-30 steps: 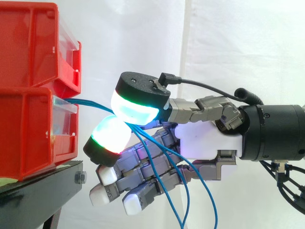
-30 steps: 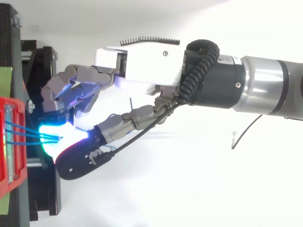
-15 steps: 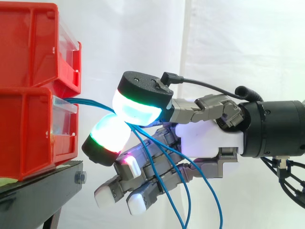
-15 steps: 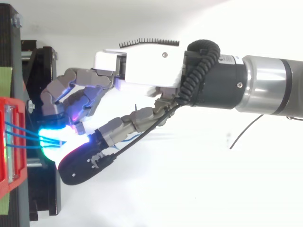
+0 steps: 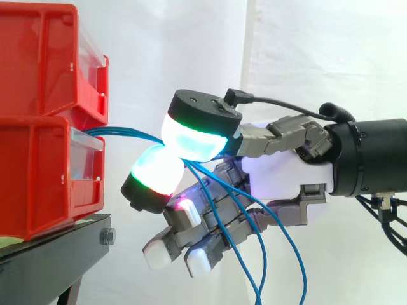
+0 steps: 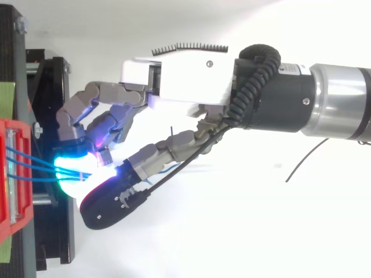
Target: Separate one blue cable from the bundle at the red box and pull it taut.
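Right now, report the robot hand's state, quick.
Robot hand: closed, pinching the blue cables just outside the red bin.

The upper bin (image 5: 44, 57) sits on the lower bin (image 5: 38, 178), both on the stand (image 5: 51, 260) at left; cables (image 5: 121, 133) run rightward from the lower bin, pinched between the hand's (image 5: 286, 178) pads (image 5: 197, 136); they hang below it.

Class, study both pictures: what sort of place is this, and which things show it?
Probably a robotics lab test rig: a white curtain as backdrop, red bins on a black stand, and a robot hand pinching blue cables that run from a bin.
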{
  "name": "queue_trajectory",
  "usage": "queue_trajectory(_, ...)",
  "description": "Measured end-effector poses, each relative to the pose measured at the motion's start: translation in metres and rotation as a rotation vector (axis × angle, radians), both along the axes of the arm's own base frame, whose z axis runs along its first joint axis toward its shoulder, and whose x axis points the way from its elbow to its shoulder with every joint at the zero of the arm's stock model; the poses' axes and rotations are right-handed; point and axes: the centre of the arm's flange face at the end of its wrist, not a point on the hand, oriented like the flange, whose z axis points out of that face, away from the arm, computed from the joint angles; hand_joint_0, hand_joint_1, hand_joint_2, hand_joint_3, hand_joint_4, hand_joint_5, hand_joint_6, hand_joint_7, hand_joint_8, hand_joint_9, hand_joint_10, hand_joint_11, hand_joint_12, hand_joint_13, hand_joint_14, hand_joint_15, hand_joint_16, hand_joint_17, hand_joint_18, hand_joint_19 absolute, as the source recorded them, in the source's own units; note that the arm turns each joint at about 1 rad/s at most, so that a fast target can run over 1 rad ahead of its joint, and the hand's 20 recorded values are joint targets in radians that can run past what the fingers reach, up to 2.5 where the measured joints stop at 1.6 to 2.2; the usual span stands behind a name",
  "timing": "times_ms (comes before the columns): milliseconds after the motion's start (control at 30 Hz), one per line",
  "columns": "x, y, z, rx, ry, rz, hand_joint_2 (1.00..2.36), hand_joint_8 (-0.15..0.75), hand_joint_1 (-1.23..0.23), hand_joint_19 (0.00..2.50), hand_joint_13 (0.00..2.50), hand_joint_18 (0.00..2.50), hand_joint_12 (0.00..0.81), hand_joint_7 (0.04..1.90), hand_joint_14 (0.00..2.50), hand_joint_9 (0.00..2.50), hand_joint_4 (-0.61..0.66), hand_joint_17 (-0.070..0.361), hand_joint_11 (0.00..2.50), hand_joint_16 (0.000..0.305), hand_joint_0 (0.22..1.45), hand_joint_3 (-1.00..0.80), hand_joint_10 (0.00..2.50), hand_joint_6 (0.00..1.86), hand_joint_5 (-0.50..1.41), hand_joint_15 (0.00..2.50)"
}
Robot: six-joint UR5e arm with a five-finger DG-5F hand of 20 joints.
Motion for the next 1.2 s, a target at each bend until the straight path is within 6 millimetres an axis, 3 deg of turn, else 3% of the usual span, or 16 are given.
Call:
queue_trajectory(233,-0.004,-0.001,0.004,0.003,0.021,-0.004,1.00,0.324,-0.89,0.61,0.77,0.76,0.413,1.04,0.02,0.94,0.15,0.116,1.28,0.051,0.83,-0.50,0.02,0.91,-0.23,0.54)
queue_trajectory(533,-0.004,-0.001,0.013,0.042,0.033,-0.008,1.00,0.332,-0.92,0.62,0.78,0.80,0.417,1.01,0.02,0.96,0.16,0.115,1.32,0.051,0.63,-0.50,0.02,0.91,-0.23,0.56)
queue_trajectory(733,-0.005,-0.001,0.015,0.071,0.056,-0.011,1.00,0.337,-0.81,0.65,0.79,0.82,0.424,0.98,0.02,1.00,0.16,0.118,1.32,0.052,0.55,-0.50,0.02,0.89,-0.22,0.56)
queue_trajectory(1033,-0.005,0.000,0.016,0.076,0.058,-0.013,1.00,0.323,-0.55,0.68,0.81,0.83,0.417,1.02,0.02,1.04,0.14,0.114,1.31,0.051,0.63,-0.50,0.02,0.87,-0.20,0.56)
queue_trajectory(1200,-0.006,0.000,0.016,0.076,0.059,-0.014,1.01,0.328,-0.65,0.69,0.80,0.82,0.419,1.09,0.02,1.02,0.10,0.115,1.32,0.051,0.66,-0.37,0.02,0.88,-0.20,0.57)
